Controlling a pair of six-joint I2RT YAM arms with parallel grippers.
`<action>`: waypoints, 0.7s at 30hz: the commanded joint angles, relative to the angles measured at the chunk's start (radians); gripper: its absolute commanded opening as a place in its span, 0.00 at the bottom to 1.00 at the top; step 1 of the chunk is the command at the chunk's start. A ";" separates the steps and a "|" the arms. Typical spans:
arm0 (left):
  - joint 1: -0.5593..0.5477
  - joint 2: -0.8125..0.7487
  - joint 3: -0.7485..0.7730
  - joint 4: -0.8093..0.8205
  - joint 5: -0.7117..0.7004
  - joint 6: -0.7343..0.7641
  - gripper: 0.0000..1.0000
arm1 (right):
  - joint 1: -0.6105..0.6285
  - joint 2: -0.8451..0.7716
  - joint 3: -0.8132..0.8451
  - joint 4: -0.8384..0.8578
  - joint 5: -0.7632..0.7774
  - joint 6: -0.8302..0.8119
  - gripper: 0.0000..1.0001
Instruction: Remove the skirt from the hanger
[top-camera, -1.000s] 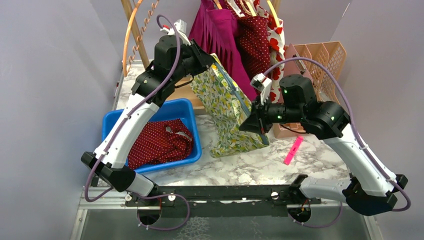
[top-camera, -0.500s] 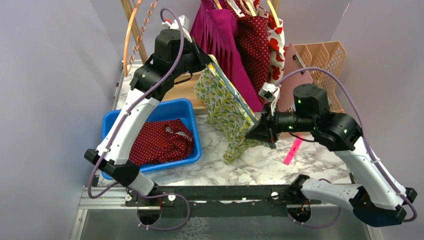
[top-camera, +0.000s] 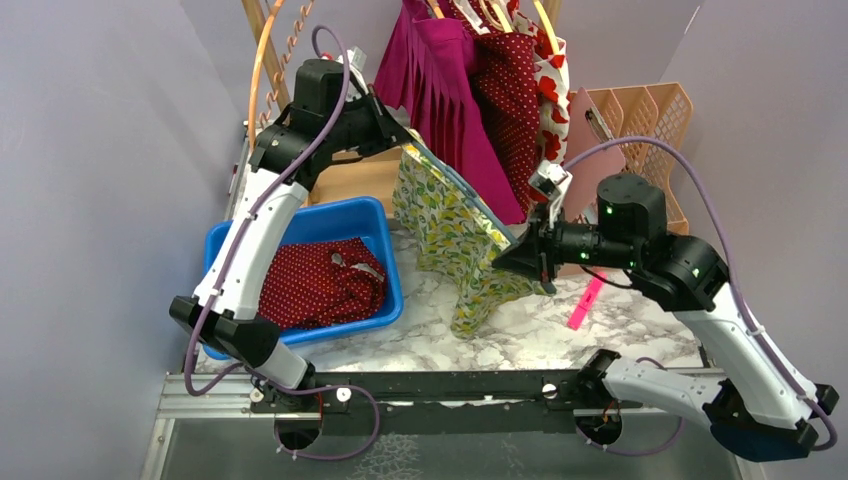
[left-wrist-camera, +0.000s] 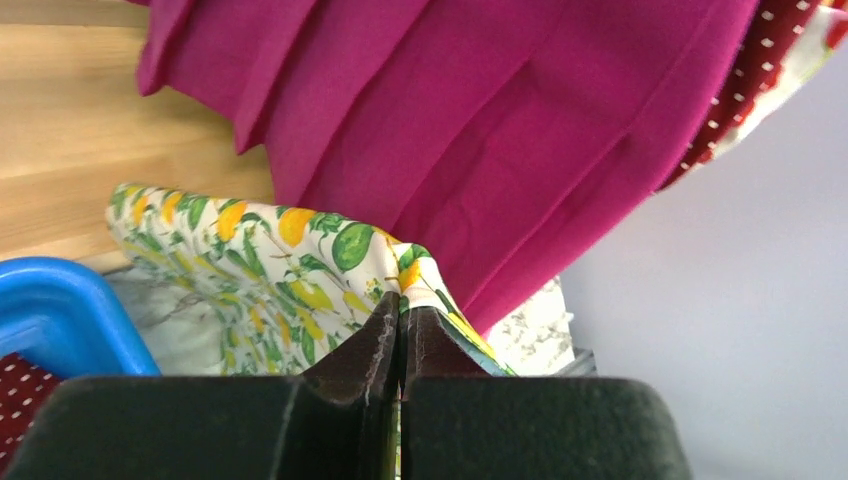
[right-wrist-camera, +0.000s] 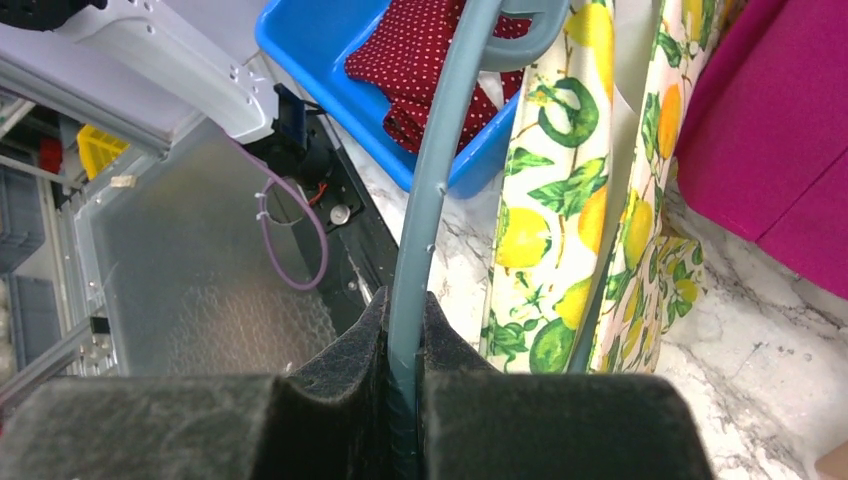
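The bin on the left holds a red dotted garment that is not part of this step. Above it, the left gripper has just closed: its fingers are now pressed fully together on the top corner of the lemon-print skirt, and that arm has drawn back to the left. The skirt hangs stretched over the table between the arms. On the right, the right gripper stays clamped on the hanger and has shifted rightward. With both ends held, pulling apart should slide the skirt free, though it does not look off yet.
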 joint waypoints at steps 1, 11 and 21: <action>0.097 -0.038 -0.076 0.184 0.004 0.028 0.00 | 0.021 -0.137 -0.017 0.132 -0.039 0.056 0.01; 0.088 -0.170 -0.207 0.397 0.217 -0.013 0.40 | 0.021 -0.104 -0.150 0.508 0.111 0.360 0.01; 0.085 -0.458 -0.458 0.405 0.225 -0.096 0.99 | 0.020 0.176 0.014 0.604 0.140 0.417 0.01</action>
